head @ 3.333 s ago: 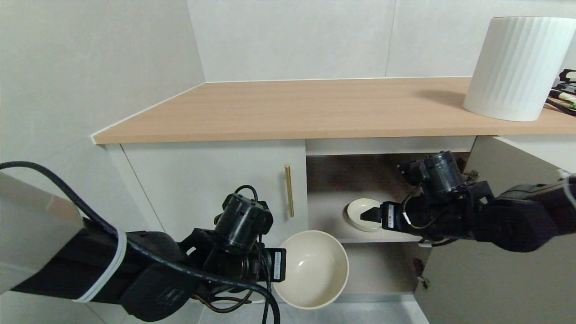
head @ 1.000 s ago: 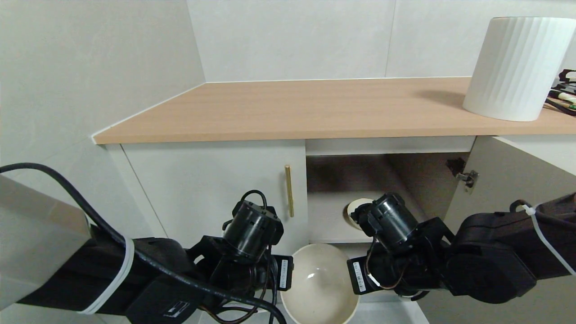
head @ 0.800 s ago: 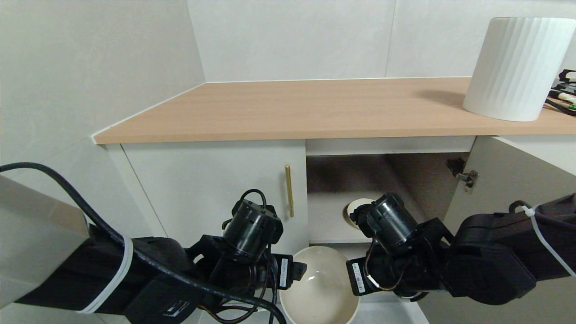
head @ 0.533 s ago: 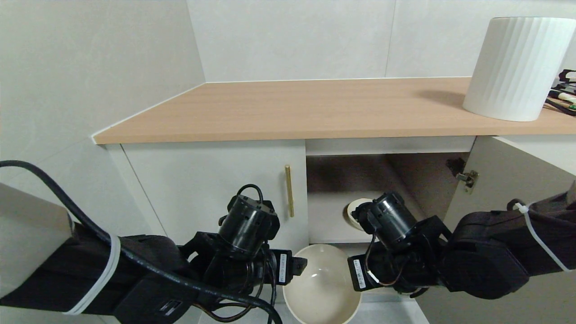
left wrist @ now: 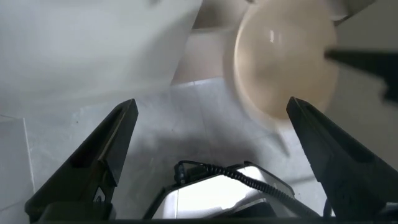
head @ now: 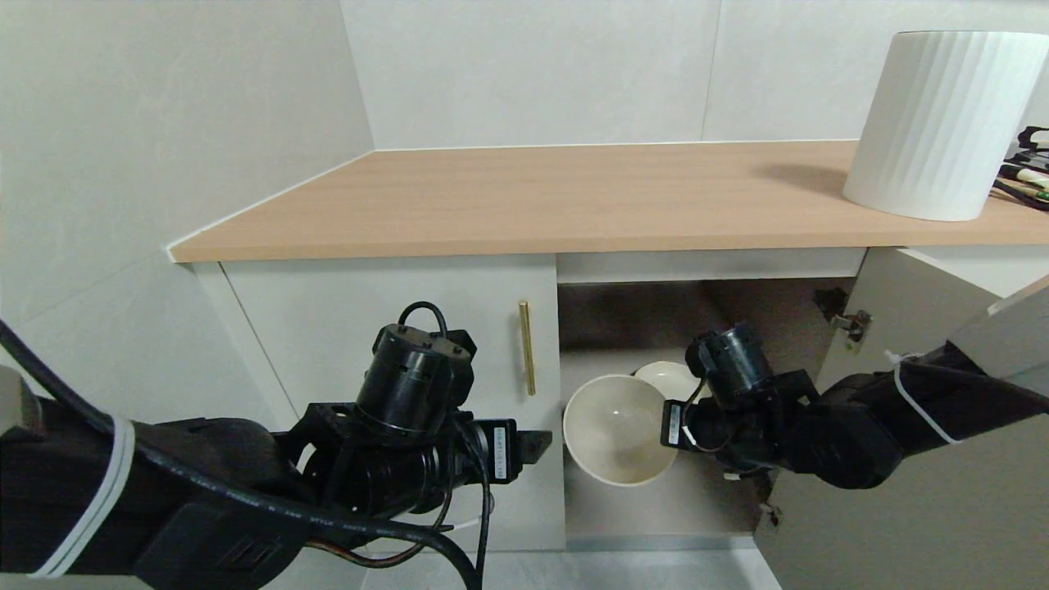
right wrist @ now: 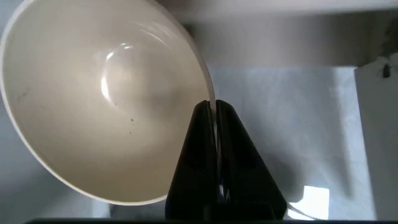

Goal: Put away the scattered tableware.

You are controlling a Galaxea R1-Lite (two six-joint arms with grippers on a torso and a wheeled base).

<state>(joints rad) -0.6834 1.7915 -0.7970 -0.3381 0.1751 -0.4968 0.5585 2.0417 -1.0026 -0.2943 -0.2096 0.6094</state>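
Since the handover a moment ago, when both arms met low in front of the cabinet, the big cream bowl (head: 616, 438) has changed owner. The left gripper (left wrist: 212, 106), which carried it before, has let go and drawn back to the left, and it now stands before the closed door, near the brass handle (head: 526, 347), with its two fingers spread wide and nothing between them. The right gripper (head: 665, 428) is now pinched on the rim of the bowl, one finger inside and one outside, and it has brought the bowl to the open compartment. The bowl hangs tilted, its hollow turned toward us, just in front of the shelf (head: 592, 383). On this shelf the small dish (head: 676, 378) already sits, partly hidden behind the bowl's rim. We judge that the transfer is finished and that the placing step begins. The bowl needs to go deeper and come level, beside the small dish or on top of it, without knocking it.
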